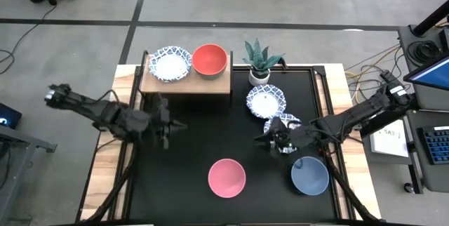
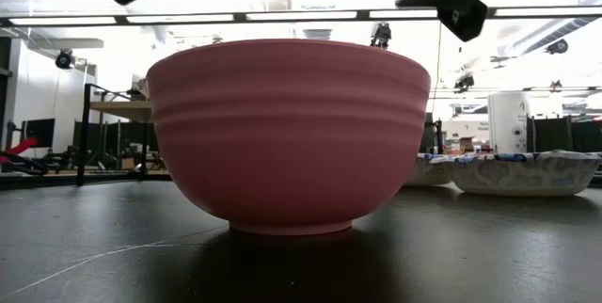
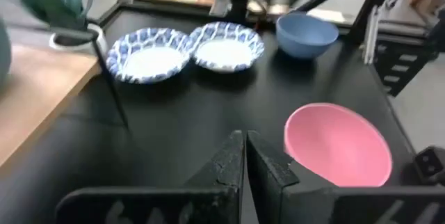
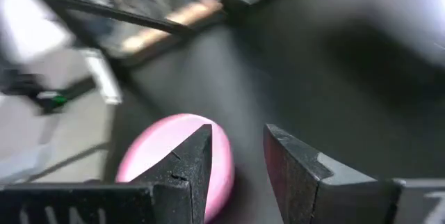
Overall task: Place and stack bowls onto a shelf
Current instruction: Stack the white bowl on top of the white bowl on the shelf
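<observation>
The plain round pink bowl point(image 1: 226, 177) sits near the parted, empty right end effector point(image 1: 265, 140), seemingly just beyond it; the left end effector point(image 1: 175, 124) is closed.

The large black tabletop point(image 1: 189, 149) carries a small light-wood shelf point(image 1: 186, 83), pink bowl point(image 1: 226, 177), grey-blue bowl point(image 1: 310, 175), two blue-rimmed white bowls point(image 1: 266, 100) and a potted plant point(image 1: 260, 63).

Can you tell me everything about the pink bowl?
The pink bowl is plain, round and deep, with faint ridges around its outside and a small foot. It looks smooth and matte, like ceramic or plastic. It stands upright and empty on the black table, near the front edge, left of the grey-blue bowl. Nothing touches it; both grippers hang above.
</observation>
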